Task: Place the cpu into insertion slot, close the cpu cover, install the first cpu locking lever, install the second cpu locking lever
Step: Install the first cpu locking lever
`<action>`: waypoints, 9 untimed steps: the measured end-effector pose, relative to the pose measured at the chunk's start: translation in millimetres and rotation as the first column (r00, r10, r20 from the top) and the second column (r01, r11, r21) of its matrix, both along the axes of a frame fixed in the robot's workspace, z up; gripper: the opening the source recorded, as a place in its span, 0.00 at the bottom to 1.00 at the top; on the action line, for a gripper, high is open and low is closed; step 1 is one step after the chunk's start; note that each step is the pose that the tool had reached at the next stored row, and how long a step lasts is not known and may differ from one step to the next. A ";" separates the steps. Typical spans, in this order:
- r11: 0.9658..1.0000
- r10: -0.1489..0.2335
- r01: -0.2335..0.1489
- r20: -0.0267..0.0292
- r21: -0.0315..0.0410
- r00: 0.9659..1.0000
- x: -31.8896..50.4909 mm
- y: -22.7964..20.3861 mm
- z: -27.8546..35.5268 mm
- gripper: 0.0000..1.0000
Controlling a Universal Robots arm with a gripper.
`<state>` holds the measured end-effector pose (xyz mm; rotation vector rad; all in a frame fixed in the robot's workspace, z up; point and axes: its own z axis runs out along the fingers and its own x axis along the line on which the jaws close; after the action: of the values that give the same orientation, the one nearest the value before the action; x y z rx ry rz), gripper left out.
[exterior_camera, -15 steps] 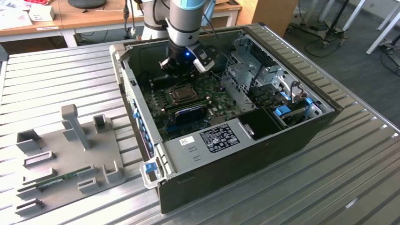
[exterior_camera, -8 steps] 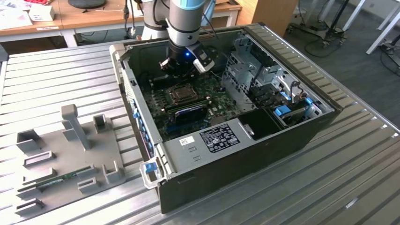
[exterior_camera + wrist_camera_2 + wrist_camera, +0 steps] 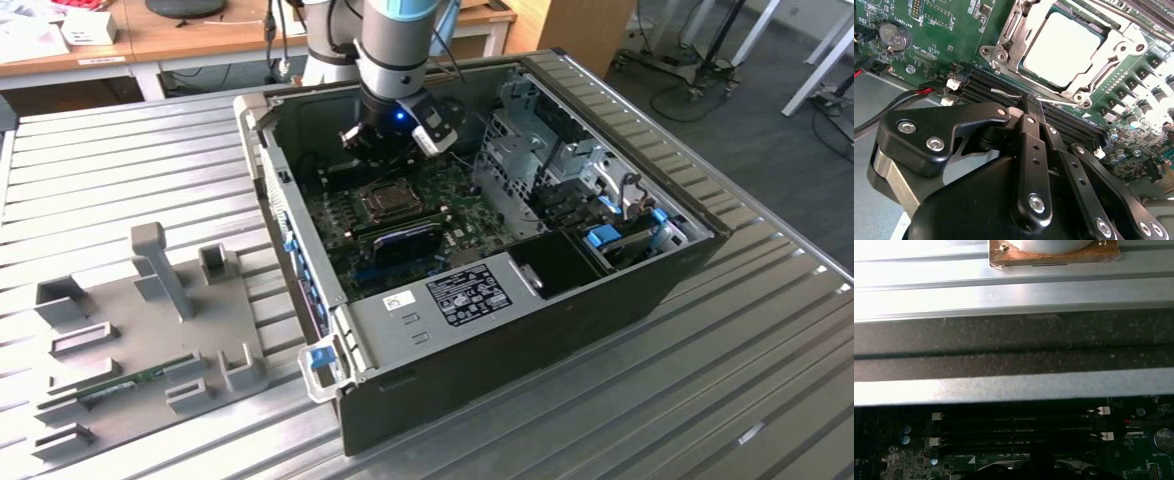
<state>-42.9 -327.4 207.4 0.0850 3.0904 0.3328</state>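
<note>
The cpu [image 3: 1061, 46] lies flat in the insertion slot [image 3: 394, 201] of the green motherboard, its silver top facing up. The cpu cover [image 3: 1006, 35], a silver frame, is down around it. A thin wire locking lever [image 3: 1003, 92] runs along the socket's edge, beside the long black memory slots [image 3: 985, 84]. My gripper [image 3: 1030, 106] is shut, black fingers together, with its tips right at this lever; I cannot tell whether they touch it. In the exterior view the gripper [image 3: 390, 150] hangs inside the open computer case, just behind the socket.
Case walls [image 3: 274, 190] and a metal drive cage [image 3: 534, 150] hem the arm in. A coin battery [image 3: 893, 36] and a red-black cable [image 3: 904, 97] lie near the gripper. On the exterior view's left a grey fixture tray [image 3: 147, 330] holds a memory stick [image 3: 127, 385].
</note>
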 end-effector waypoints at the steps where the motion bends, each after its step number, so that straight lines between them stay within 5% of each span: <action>1: 1.000 0.000 0.000 0.000 0.000 1.000 0.0 0.0 0.0 0.10; 9: 1.000 0.000 0.000 -0.003 0.000 1.000 0.0 0.0 0.0 0.10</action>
<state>-42.9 -327.4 207.4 0.0854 3.0931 0.3331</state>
